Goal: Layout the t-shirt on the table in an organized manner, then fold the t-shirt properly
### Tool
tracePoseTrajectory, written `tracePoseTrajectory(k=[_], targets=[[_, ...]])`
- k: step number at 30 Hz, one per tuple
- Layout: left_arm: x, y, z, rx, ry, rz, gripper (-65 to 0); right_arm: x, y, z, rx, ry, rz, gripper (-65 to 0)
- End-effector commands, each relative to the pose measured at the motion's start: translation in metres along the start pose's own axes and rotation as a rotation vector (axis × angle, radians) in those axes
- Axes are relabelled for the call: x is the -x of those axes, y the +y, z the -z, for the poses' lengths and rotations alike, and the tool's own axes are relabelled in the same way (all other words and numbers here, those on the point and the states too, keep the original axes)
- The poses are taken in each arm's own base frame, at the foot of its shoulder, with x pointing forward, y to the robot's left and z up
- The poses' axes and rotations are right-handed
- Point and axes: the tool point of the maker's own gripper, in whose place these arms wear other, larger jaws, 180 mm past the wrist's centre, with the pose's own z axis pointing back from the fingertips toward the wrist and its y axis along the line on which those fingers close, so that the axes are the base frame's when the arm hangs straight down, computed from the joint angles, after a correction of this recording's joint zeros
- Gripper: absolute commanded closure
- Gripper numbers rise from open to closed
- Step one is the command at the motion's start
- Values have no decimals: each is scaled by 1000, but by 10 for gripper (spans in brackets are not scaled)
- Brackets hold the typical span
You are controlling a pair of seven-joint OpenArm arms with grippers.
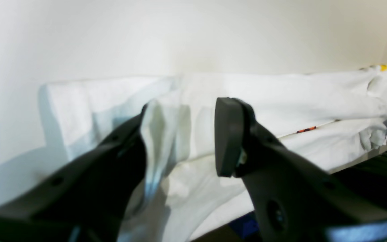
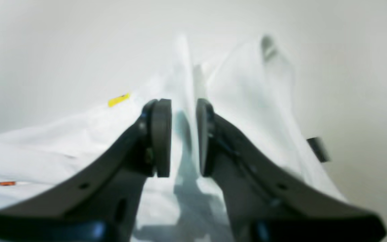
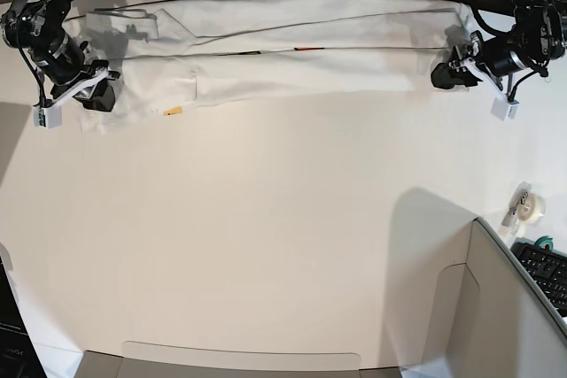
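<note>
White cotton stretched in a long band, that's the t-shirt (image 3: 283,50), lying along the far edge of the table (image 3: 266,245) with its long axis running side to side across the base view. It looks folded lengthwise already, a sliver of yellow print peeking out at its near edge. The right gripper (image 2: 183,137) sits at the shirt's left end in that view, its jaws a narrow gap apart with a ridge of cloth standing between them; whether they pinch it or have just let go, I cannot tell. The left gripper (image 1: 180,137) works the opposite end, jaws well apart, a pleat of fabric rising between them, unclamped. My read: the lengthwise fold is down and the crosswise fold is next. That calls for both grippers to catch all layers at one end and carry it squarely toward the other.
</note>
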Motion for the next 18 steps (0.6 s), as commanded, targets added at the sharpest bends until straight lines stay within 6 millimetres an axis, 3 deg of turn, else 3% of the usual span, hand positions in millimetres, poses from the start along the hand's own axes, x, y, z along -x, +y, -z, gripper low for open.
tracePoseTrajectory(k=[1,8,11,18], targets=[[-11,-1,-6,1,-27,19,-243,-12,2,-3,-7,-40,-18,-142],[-10,-1,-6,1,-26,19,-243,-11,2,-2,-1,-37,-21,-87],[-10,-1,-6,1,-26,19,-243,-13,1,1,-3,-41,-12,-93],[-6,0,-6,-1,-17,13,-243,-1,-11,35,-49,19,116,-120]])
